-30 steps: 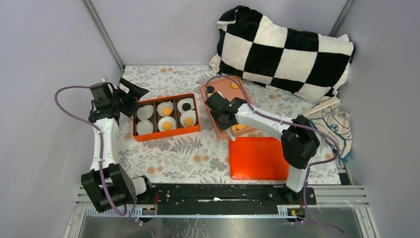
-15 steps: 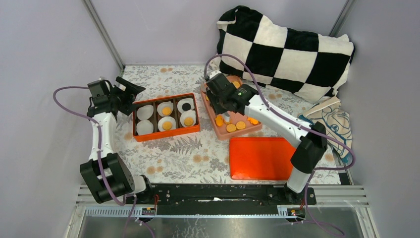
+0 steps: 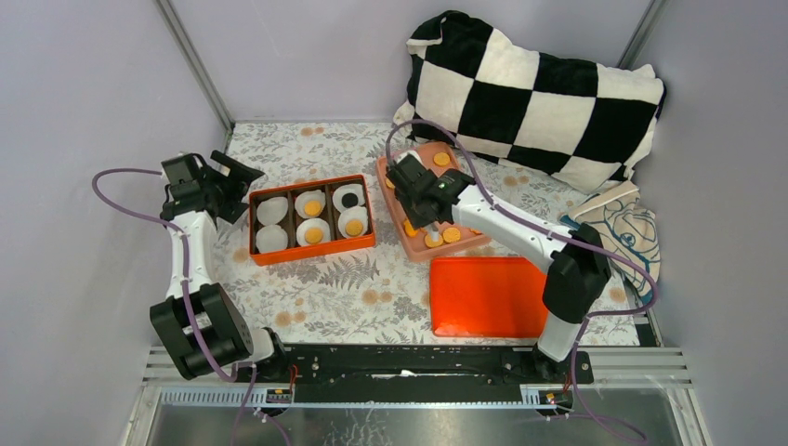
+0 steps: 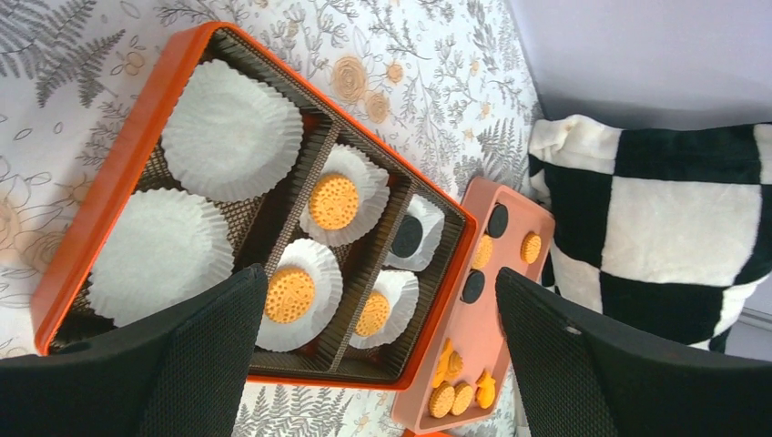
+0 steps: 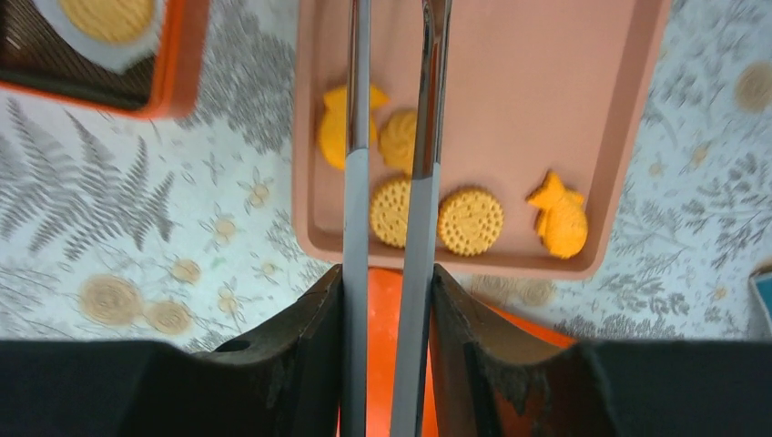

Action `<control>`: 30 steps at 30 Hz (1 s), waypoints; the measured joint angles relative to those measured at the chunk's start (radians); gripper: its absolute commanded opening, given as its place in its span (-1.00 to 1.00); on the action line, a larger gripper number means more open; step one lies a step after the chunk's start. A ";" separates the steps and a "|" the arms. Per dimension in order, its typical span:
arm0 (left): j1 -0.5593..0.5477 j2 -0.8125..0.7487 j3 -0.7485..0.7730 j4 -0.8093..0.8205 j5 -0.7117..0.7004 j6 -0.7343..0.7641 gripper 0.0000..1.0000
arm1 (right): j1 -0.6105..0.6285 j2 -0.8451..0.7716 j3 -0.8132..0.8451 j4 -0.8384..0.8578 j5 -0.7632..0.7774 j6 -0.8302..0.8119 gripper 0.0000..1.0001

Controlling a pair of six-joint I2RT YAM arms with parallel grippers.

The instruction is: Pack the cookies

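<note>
The round, golden-orange biscuit cookies (image 5: 470,221) carry a stamped pattern of dots and a ring. It is too fine to read as lettering. A cream cloth (image 3: 621,232) at the right edge bears a blue line drawing, too small and too creased to make out.

These cookies lie at the near end of a salmon-pink rectangular plastic tray (image 5: 546,91), two round ones side by side with irregular orange shapes beside them. More orange and black ones sit farther up the tray.

The right gripper (image 5: 397,55) hangs over that tray. Its two thin metal blades stand narrowly apart with one round cookie partly hidden under them. The blade tips run off the top of the wrist view, so it cannot be told whether they pinch anything.

The left gripper (image 4: 380,278) is spread wide and holds nothing, beside an orange rectangular box (image 3: 311,252) with brown dividers. Of its six white pleated paper liners (image 4: 230,127), three hold an orange cookie and one a black. The two on the left show only paper.

A flat orange lid (image 3: 485,297) lies on the floral tablecloth (image 3: 334,297) and a black-and-white checked pillow (image 3: 534,93) leans behind.
</note>
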 measured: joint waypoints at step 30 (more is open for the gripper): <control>0.000 -0.065 -0.013 -0.050 0.014 0.043 0.98 | 0.000 0.145 -0.087 -0.004 -0.034 0.042 -0.53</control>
